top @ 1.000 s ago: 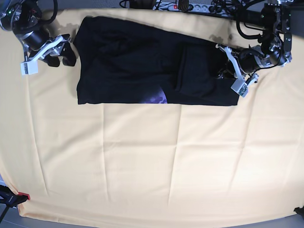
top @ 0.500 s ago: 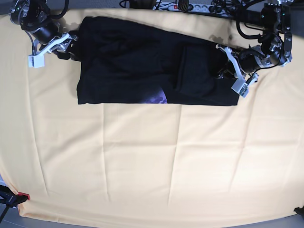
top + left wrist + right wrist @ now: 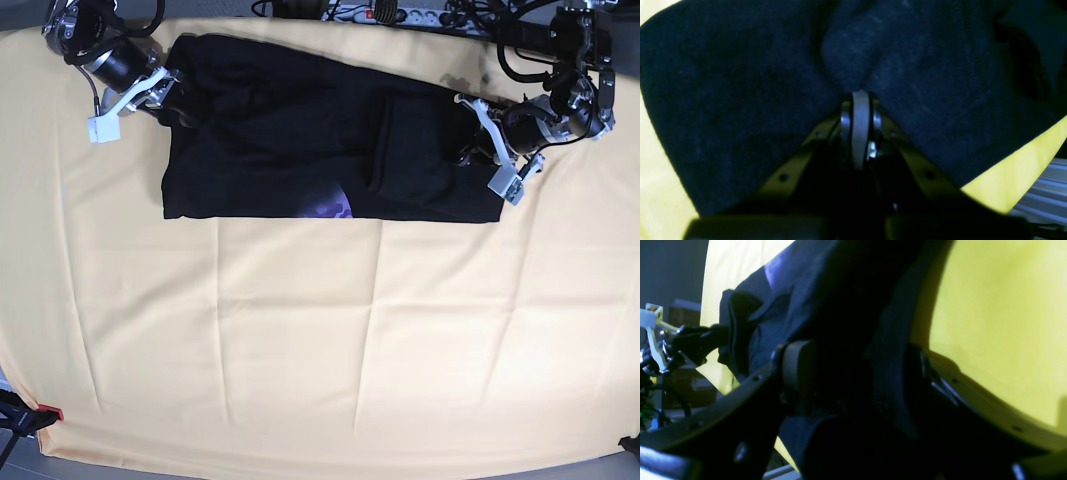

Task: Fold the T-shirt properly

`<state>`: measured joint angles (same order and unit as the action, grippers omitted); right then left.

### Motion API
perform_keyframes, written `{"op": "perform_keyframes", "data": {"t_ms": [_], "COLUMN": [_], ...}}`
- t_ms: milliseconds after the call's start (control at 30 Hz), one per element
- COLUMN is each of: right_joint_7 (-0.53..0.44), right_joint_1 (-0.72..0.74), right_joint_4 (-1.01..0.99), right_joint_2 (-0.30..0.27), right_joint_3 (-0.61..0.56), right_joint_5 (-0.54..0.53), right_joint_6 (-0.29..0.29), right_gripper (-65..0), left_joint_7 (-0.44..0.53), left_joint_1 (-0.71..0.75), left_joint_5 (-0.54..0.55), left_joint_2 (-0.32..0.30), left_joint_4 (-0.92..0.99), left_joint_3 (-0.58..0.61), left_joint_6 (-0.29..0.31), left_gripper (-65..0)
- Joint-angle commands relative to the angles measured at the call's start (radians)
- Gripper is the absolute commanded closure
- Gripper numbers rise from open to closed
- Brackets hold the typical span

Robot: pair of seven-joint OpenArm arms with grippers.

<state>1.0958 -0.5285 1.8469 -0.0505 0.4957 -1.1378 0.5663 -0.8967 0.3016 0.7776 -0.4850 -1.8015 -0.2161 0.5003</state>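
Note:
The black T-shirt point(image 3: 280, 130) lies folded in a long band across the far part of the cream-yellow table cloth point(image 3: 300, 340). A bit of purple print point(image 3: 330, 208) shows at its front edge. My left gripper point(image 3: 470, 140) is at the shirt's right end. In the left wrist view it point(image 3: 860, 96) is shut, pinching a pucker of the shirt's cloth point(image 3: 740, 83). My right gripper point(image 3: 172, 98) is at the shirt's far left edge. In the right wrist view it point(image 3: 860, 373) is open, with the shirt's edge point(image 3: 806, 290) between its spread fingers point(image 3: 796, 366).
A power strip and cables point(image 3: 390, 12) lie along the table's back edge. A red-tipped clamp point(image 3: 45, 412) holds the table cloth at the front left corner. The left arm point(image 3: 660, 346) shows far off in the right wrist view.
My right gripper has moved down and to the right, from beside the shirt onto its far left edge. The left arm and the shirt have not moved.

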Motion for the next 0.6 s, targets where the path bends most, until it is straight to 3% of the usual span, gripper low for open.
{"op": "perform_keyframes", "data": {"t_ms": [0,333,567], "right_joint_7": [0.005,0.069,0.072], "right_joint_1": [-0.006,-0.006,-0.006], "right_joint_4": [0.009,0.009,0.009], "right_joint_2": [-0.016,-0.098,-0.103], "right_joint_3": [0.002,0.107,0.104], "right_joint_5": [-0.032,-0.210,-0.274], "right_joint_6": [0.014,0.079,0.093], "right_gripper": [-39.4,-39.5,-49.9], "left_joint_7": [-0.002,-0.002,0.002], "left_joint_1": [-0.005,-0.005,-0.006], "left_joint_5": [-0.003,-0.002,-0.002], "left_joint_2": [-0.016,-0.016,-0.016], "left_joint_4": [-0.009,-0.009,-0.009], "left_joint_3": [-0.007,-0.007,-0.007], "left_joint_6": [-0.004,-0.004,-0.004], "left_gripper": [0.0,0.0,0.0]}}
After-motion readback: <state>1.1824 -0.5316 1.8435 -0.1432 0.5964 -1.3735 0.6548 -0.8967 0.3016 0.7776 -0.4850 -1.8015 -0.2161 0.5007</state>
